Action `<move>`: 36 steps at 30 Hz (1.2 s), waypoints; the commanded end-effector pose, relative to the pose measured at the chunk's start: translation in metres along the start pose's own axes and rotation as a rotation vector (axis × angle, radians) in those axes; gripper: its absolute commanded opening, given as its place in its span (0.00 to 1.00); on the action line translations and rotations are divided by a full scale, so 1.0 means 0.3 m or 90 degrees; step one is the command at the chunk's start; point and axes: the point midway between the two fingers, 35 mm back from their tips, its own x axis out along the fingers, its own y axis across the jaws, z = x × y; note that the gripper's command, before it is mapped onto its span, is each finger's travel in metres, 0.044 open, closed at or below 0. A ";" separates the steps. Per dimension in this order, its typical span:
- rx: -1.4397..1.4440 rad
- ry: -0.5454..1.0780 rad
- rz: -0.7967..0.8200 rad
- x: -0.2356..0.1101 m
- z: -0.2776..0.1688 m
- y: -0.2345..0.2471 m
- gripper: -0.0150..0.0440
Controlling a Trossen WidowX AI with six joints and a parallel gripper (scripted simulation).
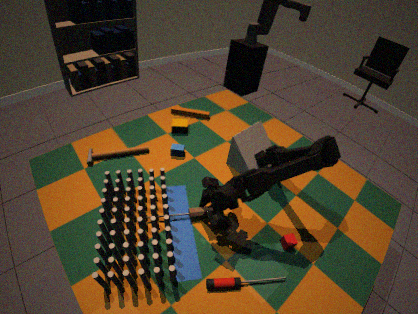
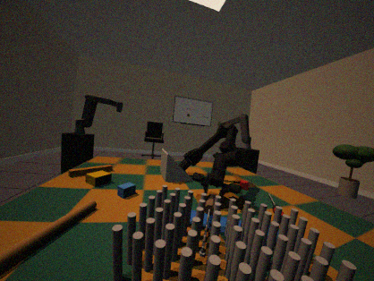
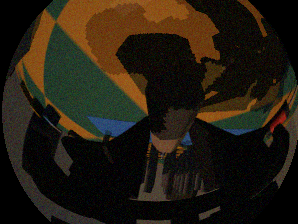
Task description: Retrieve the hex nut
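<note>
The place looks like a robotics lab or workshop room w/ tiled floor and plain walls. A dark shelf unit (image 1: 56, 47) stands at the back wall, w/ boxes in it. A second robot arm (image 1: 280, 12) is mounted on a black pedestal (image 1: 245, 65), and an office chair (image 1: 380, 62) stands near the wall. A whiteboard (image 2: 192, 111) hangs on the far wall, and a potted plant (image 2: 353, 161) stands at the side. Hand tools, e.g. a hammer (image 1: 117, 154) and a screwdriver (image 1: 240, 283), lie on a checkered green-orange mat (image 1: 65, 197).

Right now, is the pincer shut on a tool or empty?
Shut on a tool: the pincer grips a thin rod's handle, its shaft crossing the blue strip toward the spacers.
</note>
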 end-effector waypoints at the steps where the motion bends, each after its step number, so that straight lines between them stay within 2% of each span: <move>1: 0.003 0.002 -0.001 -0.007 0.008 -0.002 0.25; 36: 0.004 0.001 -0.002 -0.041 0.071 -0.001 0.25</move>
